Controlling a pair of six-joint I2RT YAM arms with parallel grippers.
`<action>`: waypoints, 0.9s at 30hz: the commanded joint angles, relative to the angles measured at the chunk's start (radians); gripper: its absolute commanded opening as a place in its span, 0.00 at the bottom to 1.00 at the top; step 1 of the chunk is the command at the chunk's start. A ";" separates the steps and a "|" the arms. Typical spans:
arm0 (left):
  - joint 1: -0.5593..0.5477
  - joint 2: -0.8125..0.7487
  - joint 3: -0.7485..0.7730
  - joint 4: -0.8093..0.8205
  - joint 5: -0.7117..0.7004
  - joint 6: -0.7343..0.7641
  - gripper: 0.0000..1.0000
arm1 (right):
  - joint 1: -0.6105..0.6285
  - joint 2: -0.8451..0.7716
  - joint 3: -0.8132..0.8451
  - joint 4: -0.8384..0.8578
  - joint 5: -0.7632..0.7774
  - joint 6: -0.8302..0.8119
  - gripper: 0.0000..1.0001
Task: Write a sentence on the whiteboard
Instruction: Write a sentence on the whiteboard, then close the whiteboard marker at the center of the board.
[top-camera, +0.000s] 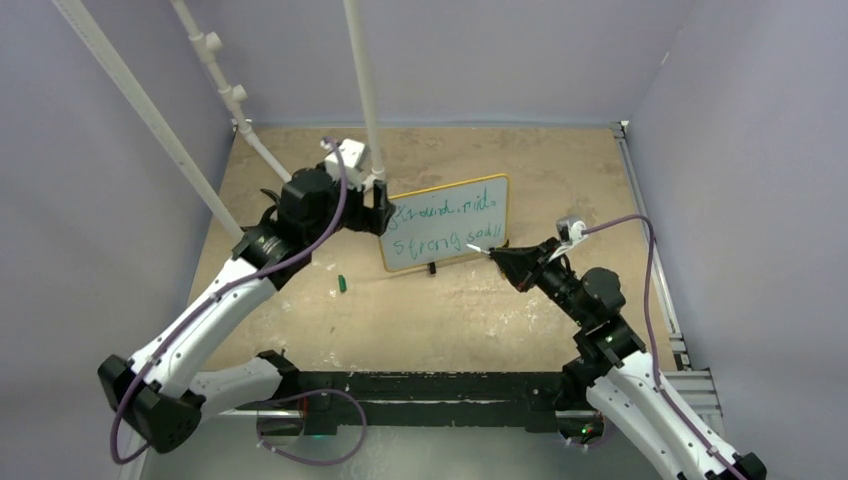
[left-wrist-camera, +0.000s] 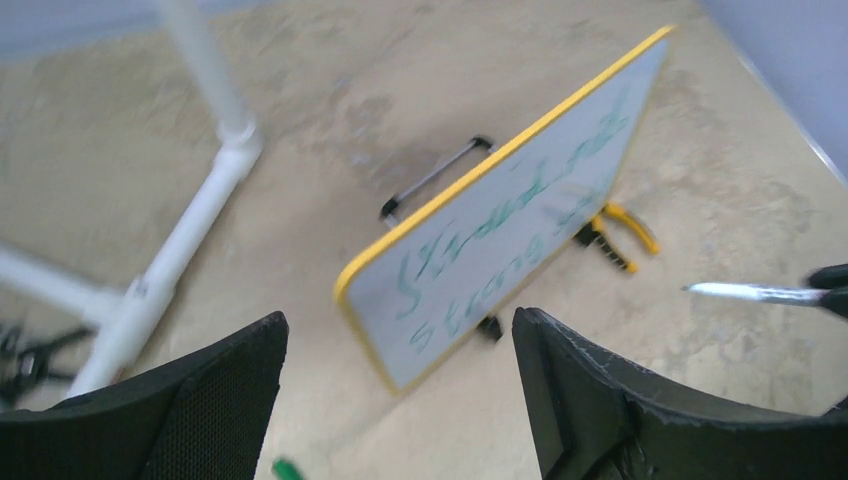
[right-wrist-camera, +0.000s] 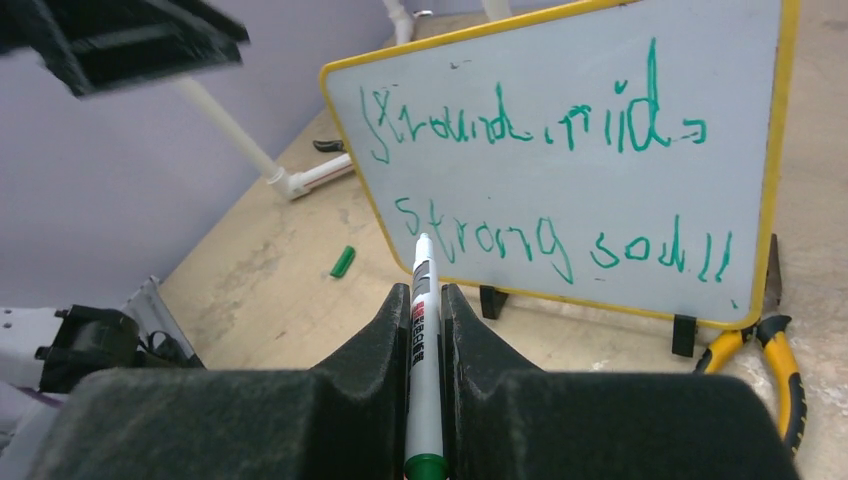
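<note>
1. While I am watching from the remote desk, the whiteboard (top-camera: 447, 222) is standing upright on its two black feet near the middle of the tan table (top-camera: 560, 160), its written face turned toward the arms.
2. The sentence (right-wrist-camera: 520, 130) is running across the board in green marker on two lines. The lower line is reading roughly "Strong soul"; the upper one I cannot make out.
3. The right gripper (right-wrist-camera: 425, 295) is clamping a white marker (right-wrist-camera: 424, 340) between closed fingers, the tip pointing at the board and hanging just off its face.
4. The left gripper (left-wrist-camera: 398, 325) is hovering beside the board's edge on its own side, its jaws standing wide apart with nothing between them.
5. A green marker cap (top-camera: 341, 284) is lying on the table on the left arm's side of the board. Yellow-handled pliers (right-wrist-camera: 770, 340) are lying by the board's opposite end.
</note>
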 joint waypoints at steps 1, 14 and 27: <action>0.045 -0.148 -0.210 -0.092 -0.244 -0.213 0.82 | 0.001 -0.069 -0.028 0.076 -0.065 0.001 0.00; 0.115 -0.058 -0.554 0.033 -0.357 -0.445 0.56 | 0.001 -0.116 -0.040 0.080 -0.052 0.002 0.00; 0.117 0.104 -0.625 0.092 -0.363 -0.507 0.38 | 0.000 -0.103 -0.066 0.110 -0.059 0.005 0.00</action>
